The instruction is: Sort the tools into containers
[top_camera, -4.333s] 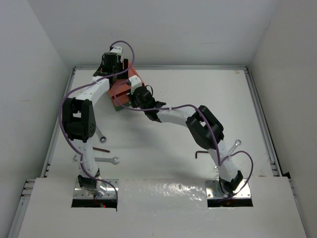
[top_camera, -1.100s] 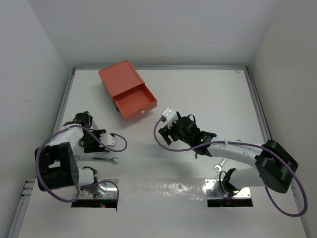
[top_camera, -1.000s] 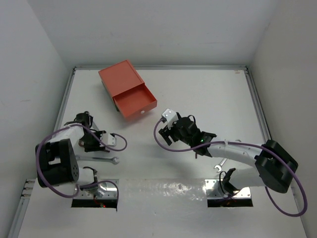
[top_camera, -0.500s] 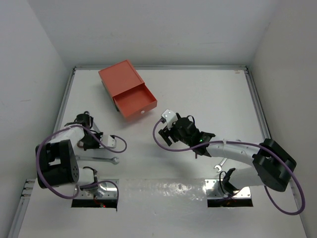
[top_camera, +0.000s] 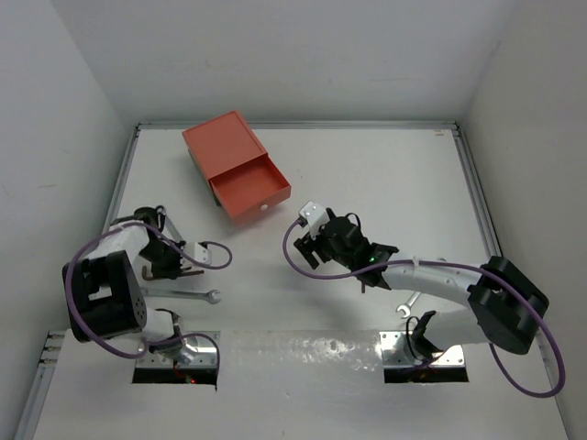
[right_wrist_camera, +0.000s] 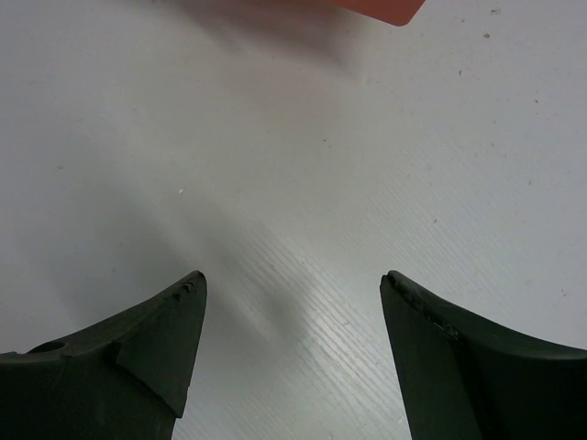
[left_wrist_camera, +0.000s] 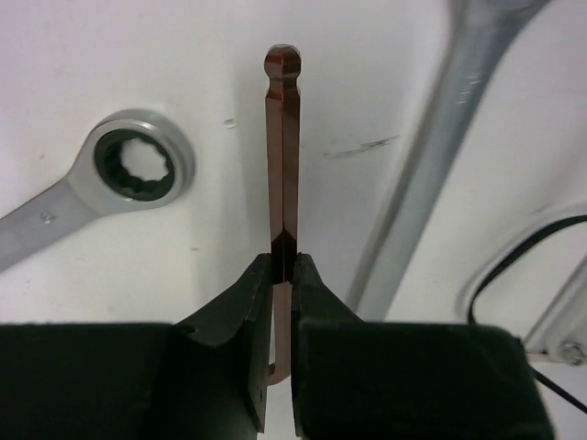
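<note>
My left gripper (left_wrist_camera: 283, 266) is shut on a thin reddish-brown hex key (left_wrist_camera: 282, 156), whose ball end points away from me. It lies between a silver wrench's ring head (left_wrist_camera: 138, 170) and another wrench's shaft (left_wrist_camera: 431, 156). In the top view the left gripper (top_camera: 176, 268) sits low at the table's left, just above a silver wrench (top_camera: 188, 293). The orange-red box (top_camera: 225, 147) stands at the back left, its upper drawer (top_camera: 249, 191) pulled open. My right gripper (right_wrist_camera: 293, 280) is open and empty over bare table; in the top view this gripper (top_camera: 310, 246) faces the drawer.
Another silver wrench (top_camera: 407, 303) lies near the right arm's base, and a dark thin tool (top_camera: 364, 284) shows partly under that arm. A purple cable (top_camera: 209, 258) loops beside the left gripper. White walls and a metal rail (top_camera: 477, 202) bound the table.
Both arms have pulled back from the box, leaving the orange-red drawer open. Within the last second the left gripper has shut on the hex key; the right arm barely moved.
</note>
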Controlling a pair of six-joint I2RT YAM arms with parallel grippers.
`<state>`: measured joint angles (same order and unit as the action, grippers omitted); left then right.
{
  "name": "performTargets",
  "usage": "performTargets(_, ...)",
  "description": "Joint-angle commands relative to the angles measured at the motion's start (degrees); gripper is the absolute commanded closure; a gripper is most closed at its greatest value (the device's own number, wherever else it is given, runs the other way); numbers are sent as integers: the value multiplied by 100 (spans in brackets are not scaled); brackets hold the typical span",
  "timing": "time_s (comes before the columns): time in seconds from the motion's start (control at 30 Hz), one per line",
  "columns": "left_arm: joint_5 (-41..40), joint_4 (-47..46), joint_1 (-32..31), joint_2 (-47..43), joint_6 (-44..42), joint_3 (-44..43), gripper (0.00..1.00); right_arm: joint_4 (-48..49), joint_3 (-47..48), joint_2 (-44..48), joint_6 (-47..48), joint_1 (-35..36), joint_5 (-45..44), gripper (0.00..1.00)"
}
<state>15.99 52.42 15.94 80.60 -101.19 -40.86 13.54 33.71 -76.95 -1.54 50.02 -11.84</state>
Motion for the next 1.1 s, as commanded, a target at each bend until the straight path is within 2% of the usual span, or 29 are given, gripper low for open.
performTargets(0.0,352,532,40,-194,-227,0,100,105,284,-5,-100,25,14,24)
performTargets(0.1,440,497,40,-220,-121,-106,100,166,337,39,-206,34,94,24)
performTargets(0.33,712,1339,40,-308,29,-826,100,-9,575,110,-373,25,50,23)
performTargets(0.6,1582,2008,-12,-282,547,-1889,100,17,610,189,-523,17,-56,23)
performTargets(0.7,1968,2017,-170,-212,1161,-2548,100,-9,610,206,-619,8,-371,23)
performTargets(0.73,2309,2017,-214,-176,1502,-2967,100,8,575,215,-663,-1,-564,23)
performTargets(0.8,2653,2009,-258,-88,1776,-3348,100,35,557,206,-812,-45,-671,23)
performTargets(0.83,2873,1922,-363,-71,2178,-3506,100,43,566,189,-874,-62,-714,23)
performTargets(0.97,2831,1053,-908,-105,3472,-3955,100,52,733,40,-1120,-133,-741,23)
performTargets(1.07,2577,-245,-1426,-158,4772,-4140,100,52,978,-171,-1321,-212,-663,23)
